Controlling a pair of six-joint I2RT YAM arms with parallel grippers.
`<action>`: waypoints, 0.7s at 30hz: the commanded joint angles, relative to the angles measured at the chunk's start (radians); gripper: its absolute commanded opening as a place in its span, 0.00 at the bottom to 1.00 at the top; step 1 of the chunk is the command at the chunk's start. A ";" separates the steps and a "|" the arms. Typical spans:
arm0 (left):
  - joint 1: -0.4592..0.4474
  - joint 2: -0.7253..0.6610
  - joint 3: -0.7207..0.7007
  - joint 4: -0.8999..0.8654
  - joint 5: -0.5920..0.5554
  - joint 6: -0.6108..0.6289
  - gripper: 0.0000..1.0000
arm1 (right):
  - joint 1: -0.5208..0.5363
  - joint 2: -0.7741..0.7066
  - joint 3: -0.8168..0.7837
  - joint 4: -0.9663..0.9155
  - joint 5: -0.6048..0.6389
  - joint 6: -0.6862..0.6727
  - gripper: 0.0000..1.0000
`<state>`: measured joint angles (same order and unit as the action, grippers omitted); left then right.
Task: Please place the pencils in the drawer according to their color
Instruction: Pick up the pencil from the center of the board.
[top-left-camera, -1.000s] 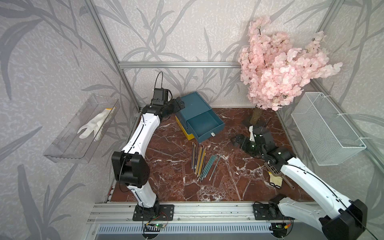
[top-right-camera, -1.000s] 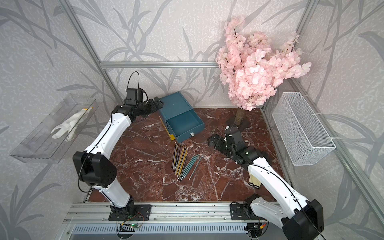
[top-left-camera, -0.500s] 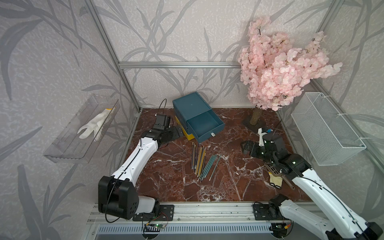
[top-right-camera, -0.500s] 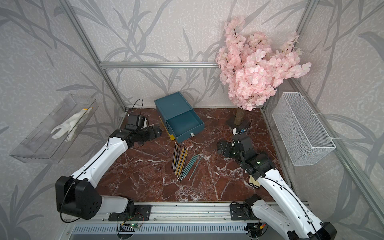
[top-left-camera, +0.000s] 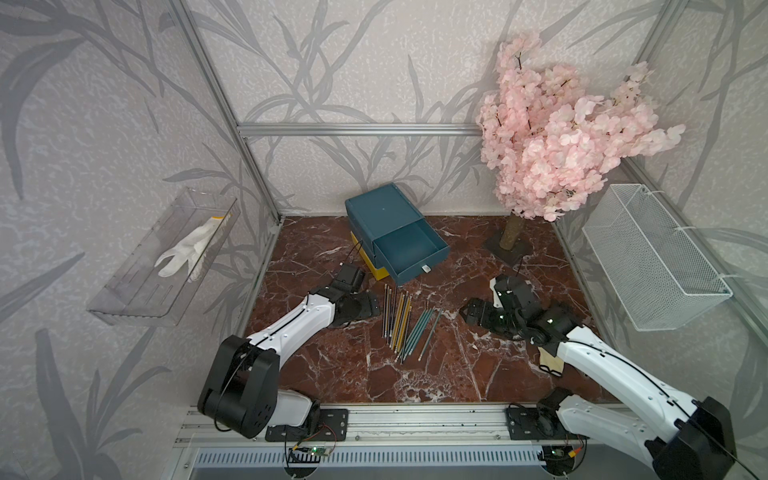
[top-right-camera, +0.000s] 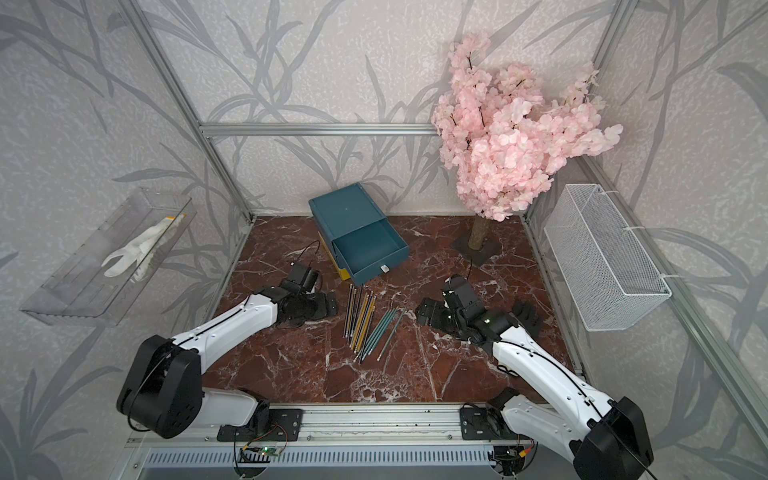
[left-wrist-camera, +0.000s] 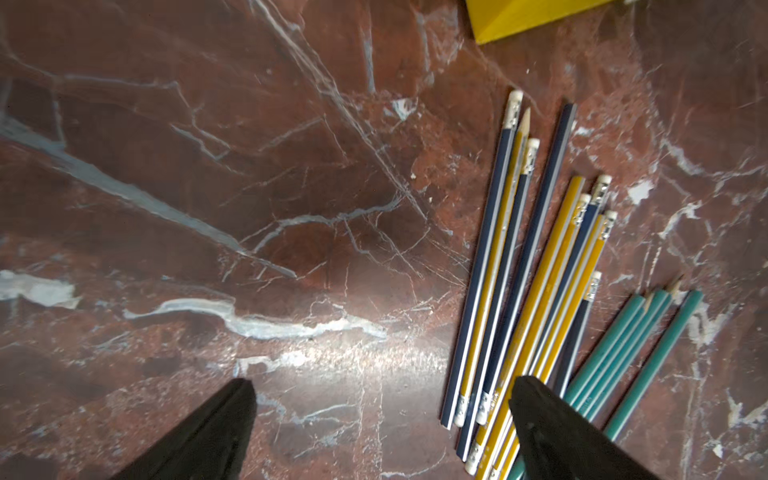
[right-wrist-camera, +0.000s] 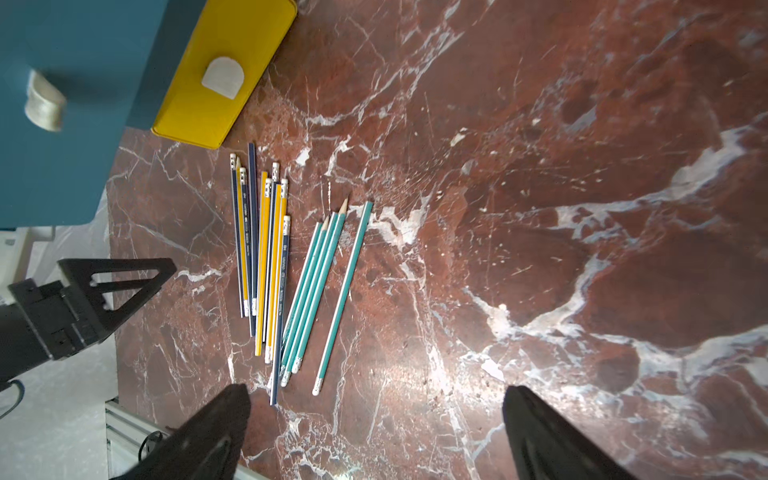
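The pencils are seen lying flat on the red marble table at the middle of both top views, just below the drawer, which stands at upper centre with its top teal tier pulled out and apparently empty. The long axes run roughly from upper to lower frame. The dark navy and yellow pencils are bunched on the left of the pile, and the teal ones are fanned on the right, leaning toward lower left. The left gripper is placed just left of the navy and yellow bunch and is judged the nearer. The right gripper is set to the right of the teal fan, a little further off. Both pairs of jaws are spread wide and nothing is held by either. In the left wrist view one finger is seen over the ends of the yellow pencils, though contact cannot be told. For a pick, the jaws would probably need to be brought sideways over one pencil, with the closing line set across its long axis.
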<state>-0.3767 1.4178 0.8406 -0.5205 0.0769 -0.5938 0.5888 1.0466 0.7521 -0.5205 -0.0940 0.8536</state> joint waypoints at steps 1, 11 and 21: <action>-0.012 0.042 0.002 0.029 -0.021 0.024 1.00 | 0.036 0.018 0.002 0.034 0.030 0.033 0.99; -0.016 0.156 0.077 0.019 -0.032 0.094 0.95 | 0.060 0.054 -0.005 0.048 0.034 0.033 0.99; -0.024 0.213 0.144 0.007 -0.038 0.109 0.95 | 0.060 0.078 0.002 0.048 0.029 0.018 0.99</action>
<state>-0.3931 1.6104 0.9508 -0.4999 0.0624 -0.5095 0.6426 1.1164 0.7521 -0.4782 -0.0784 0.8818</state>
